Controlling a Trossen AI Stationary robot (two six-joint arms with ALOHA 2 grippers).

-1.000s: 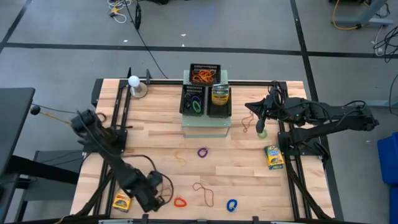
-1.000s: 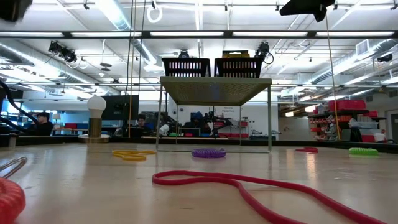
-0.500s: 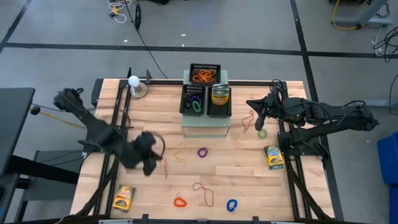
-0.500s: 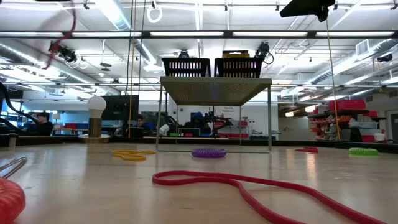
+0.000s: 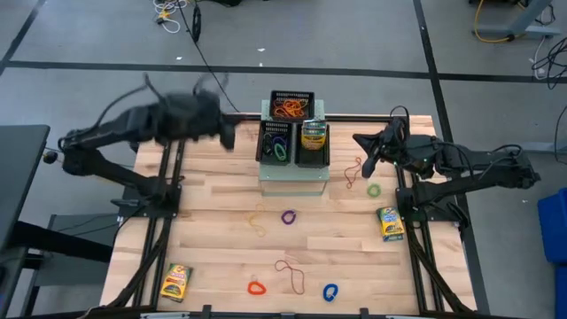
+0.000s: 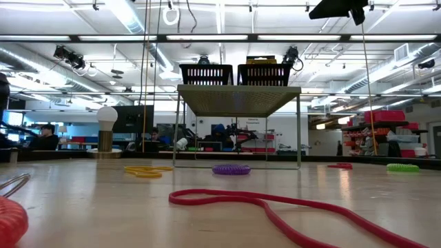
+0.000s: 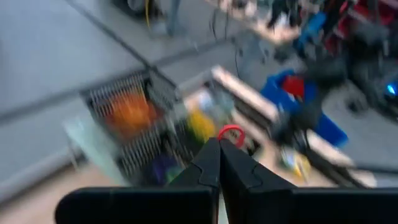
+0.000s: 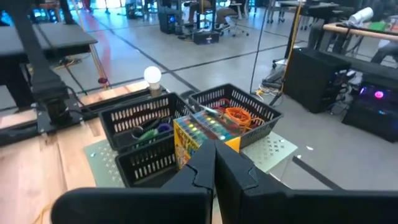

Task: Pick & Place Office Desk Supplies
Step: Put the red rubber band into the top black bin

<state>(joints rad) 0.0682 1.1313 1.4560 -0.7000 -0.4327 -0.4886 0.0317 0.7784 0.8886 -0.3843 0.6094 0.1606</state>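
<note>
The left gripper, its fingers clamped on a red rubber band, hangs just beside the black mesh trays, which lie toward the right arm.

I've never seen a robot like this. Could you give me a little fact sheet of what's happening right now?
Left hand: shut, small red band at its tips, raised beside the black trays
Right hand: shut, over the table, right of the trays
In trays: orange rubber bands, crayon box
Loose on table: purple loop, blue loop, green loop
</note>
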